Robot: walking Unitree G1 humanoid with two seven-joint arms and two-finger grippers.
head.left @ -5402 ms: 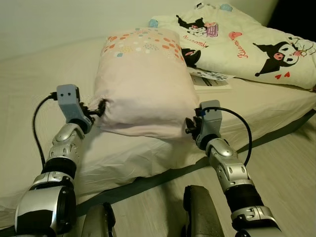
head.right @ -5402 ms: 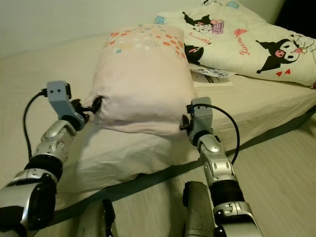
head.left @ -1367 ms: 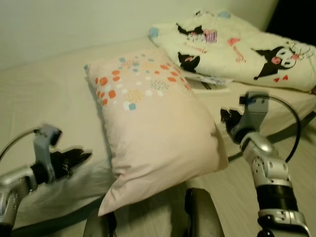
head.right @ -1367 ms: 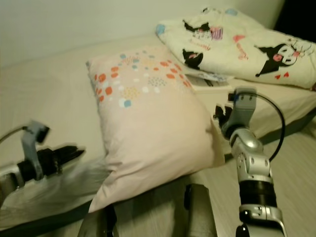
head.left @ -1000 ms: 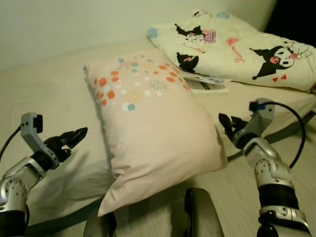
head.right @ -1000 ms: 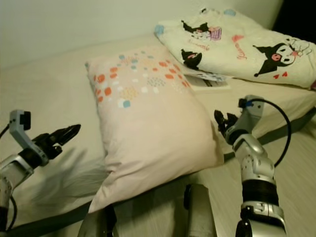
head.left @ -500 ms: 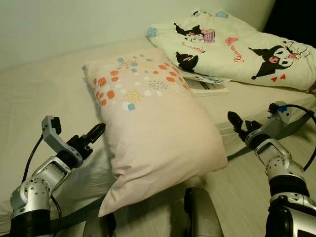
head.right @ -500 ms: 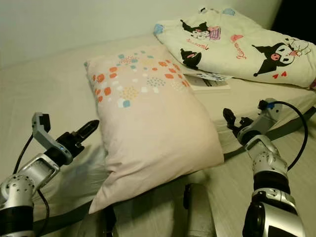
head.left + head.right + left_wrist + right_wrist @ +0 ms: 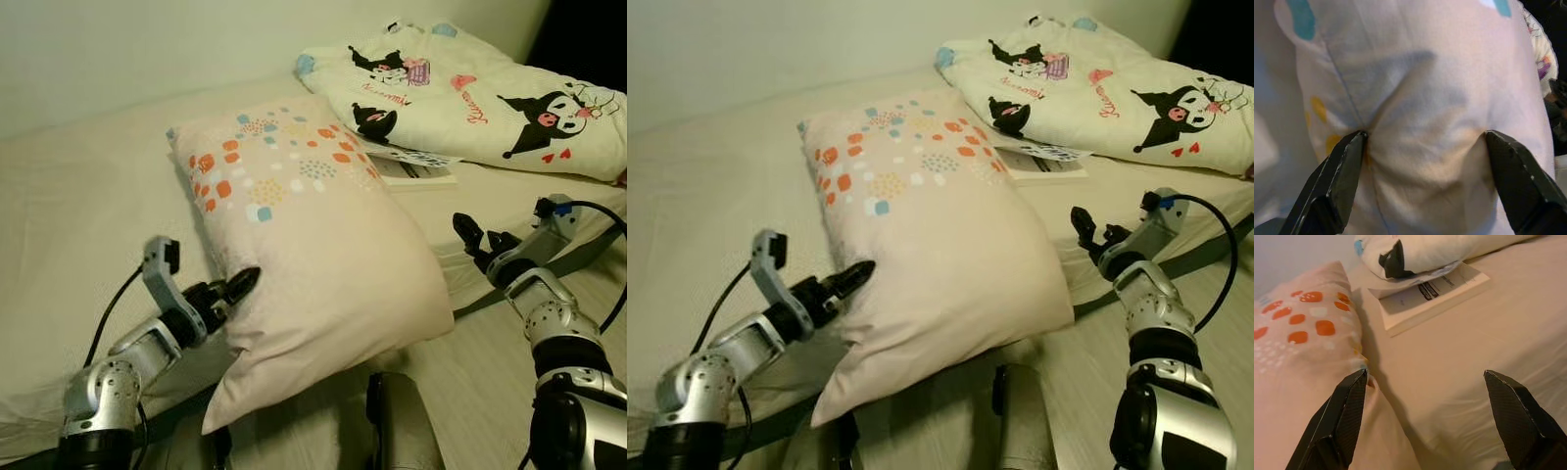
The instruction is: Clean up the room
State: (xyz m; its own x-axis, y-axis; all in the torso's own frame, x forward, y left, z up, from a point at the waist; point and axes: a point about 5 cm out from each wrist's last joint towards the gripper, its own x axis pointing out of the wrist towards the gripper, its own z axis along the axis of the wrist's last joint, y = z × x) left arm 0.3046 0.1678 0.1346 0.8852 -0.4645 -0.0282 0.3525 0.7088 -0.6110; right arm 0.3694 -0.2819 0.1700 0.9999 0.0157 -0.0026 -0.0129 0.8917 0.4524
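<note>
A pale pink pillow [image 9: 323,255] with orange and blue dots lies lengthwise on the bed, its near corner hanging over the bed edge. My left gripper [image 9: 240,284] presses its tips into the pillow's left side. In the left wrist view the fingers [image 9: 1339,171] stand wide apart with pillow fabric [image 9: 1420,98] bulging between them. My right gripper [image 9: 472,235] hovers open over the bed edge, right of the pillow and apart from it. The right wrist view looks past its fingers [image 9: 1347,411] at the sheet.
A cream quilt [image 9: 470,88] printed with black cartoon figures lies at the back right, partly on top of an open book [image 9: 416,171]. The beige bed sheet [image 9: 88,196] stretches left. Wooden floor [image 9: 480,382] and my own legs [image 9: 392,421] are below.
The pillow, once lying on the bed between both grippers, now lies flat with its dotted face up. My left gripper has swung right onto the pillow's left side. The right gripper has moved right and opened.
</note>
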